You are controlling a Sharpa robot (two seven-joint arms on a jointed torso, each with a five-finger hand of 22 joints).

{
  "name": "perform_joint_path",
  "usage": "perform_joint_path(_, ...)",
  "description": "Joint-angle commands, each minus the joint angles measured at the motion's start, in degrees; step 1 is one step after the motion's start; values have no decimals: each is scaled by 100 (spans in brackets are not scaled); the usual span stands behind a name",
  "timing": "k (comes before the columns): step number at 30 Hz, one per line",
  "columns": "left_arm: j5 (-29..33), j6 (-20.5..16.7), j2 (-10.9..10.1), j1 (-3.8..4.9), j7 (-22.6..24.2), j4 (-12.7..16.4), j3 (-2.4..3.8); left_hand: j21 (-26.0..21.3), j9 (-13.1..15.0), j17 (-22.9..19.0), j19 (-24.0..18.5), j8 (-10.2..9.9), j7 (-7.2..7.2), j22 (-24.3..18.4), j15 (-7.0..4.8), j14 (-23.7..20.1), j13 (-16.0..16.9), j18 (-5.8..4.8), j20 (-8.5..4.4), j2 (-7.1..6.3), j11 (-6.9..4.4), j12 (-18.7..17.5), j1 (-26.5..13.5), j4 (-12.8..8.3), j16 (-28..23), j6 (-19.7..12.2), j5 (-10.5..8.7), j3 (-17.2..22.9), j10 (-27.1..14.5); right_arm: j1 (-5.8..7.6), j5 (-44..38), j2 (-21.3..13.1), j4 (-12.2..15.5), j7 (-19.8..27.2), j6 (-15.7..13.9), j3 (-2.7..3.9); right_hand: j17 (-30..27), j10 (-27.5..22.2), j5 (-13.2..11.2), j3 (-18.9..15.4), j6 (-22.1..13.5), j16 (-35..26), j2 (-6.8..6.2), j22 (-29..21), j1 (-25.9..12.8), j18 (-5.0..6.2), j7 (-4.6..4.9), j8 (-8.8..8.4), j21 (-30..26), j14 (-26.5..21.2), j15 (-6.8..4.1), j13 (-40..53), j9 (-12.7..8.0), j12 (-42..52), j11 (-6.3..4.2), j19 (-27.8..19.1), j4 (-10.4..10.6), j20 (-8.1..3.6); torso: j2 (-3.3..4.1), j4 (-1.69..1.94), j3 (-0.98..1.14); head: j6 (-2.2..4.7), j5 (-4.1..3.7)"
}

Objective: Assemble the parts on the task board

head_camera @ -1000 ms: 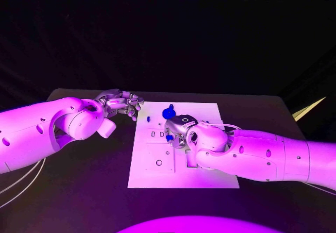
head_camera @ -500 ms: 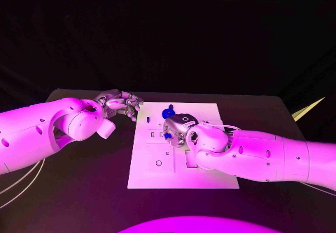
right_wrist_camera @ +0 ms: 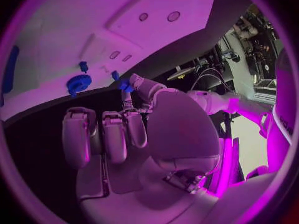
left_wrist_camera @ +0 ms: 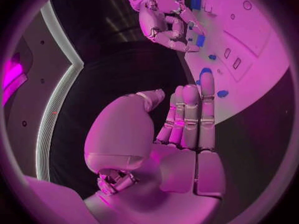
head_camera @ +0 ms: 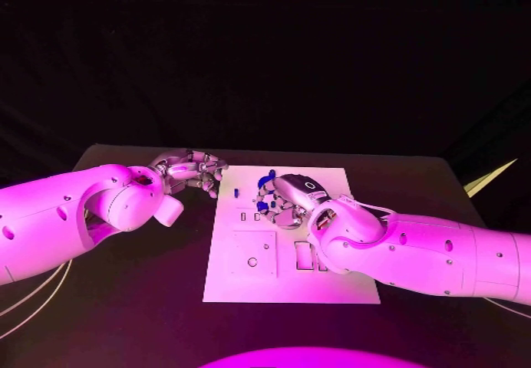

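Right hand first: your right hand is sitting over the upper middle of the task board, and it's got a small blue part pinched between thumb and a fingertip. The right wrist view shows that best, with the other fingers curled down beside it. In the head view you can just make out bits of blue peeking through the fingers.

Your left hand is off the board, hanging just past its top left corner over the black table. Going by the left wrist view, its fingers are straight and pressed together with the thumb standing apart, and nothing is in it, so I'd call it open.

On the board itself: a blue gear-shaped part sits near the far edge, roughly at 12 o'clock from your right hand in the head view. A small blue peg stands just beside it, and another small blue piece is close to the pinched one. A tiny blue piece shows near the board's left edge, between your two hands, around 9 o'clock from the right hand. A long blue part lies at the rim of the right wrist view; I can't tell exactly what it is.

Nearer rows of the board show rectangular slots and a round hole, at about 6 o'clock from the right hand.
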Motion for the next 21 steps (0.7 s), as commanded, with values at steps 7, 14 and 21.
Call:
perform_joint_path(7,1042,28,1,-304,541,127,-33,106,-646,959,305,-337,105,52,-33,798,-146,80,-36,163,-35,302,-436,373,996,-28,91,13,311,12,1048,-222,66,982,-595,14,1566,96,46,141,178,80,13,1313,-237,-75,-24,171,42,570,-78,896,165,94,-45,359,-7,-59,8,-6,14,156,64)
perform_joint_path(14,1707,282,104,-589,847,113,-37,1323,-1154,2304,1065,-469,-11,1580,-136,1652,-2,-142,-135,356,-151,806,-1243,398,1991,329,84,-361,754,11,1729,-346,161,1744,-1073,16,1573,93,46,136,161,85,9,1317,-242,-77,-20,162,52,572,-75,894,163,91,-42,362,-9,-58,13,3,4,240,128)
perform_joint_path(21,2047,639,241,-782,893,119,-37,2310,-1490,3245,1675,-626,-54,2967,-186,2161,728,-365,-182,685,-198,1405,-2377,427,2506,552,75,-1220,1337,7,1966,-352,211,2069,-1287,22,1580,93,46,129,145,89,0,1322,-243,-79,-15,153,61,574,-71,896,161,92,-37,365,-16,-56,10,2,-8,241,149)
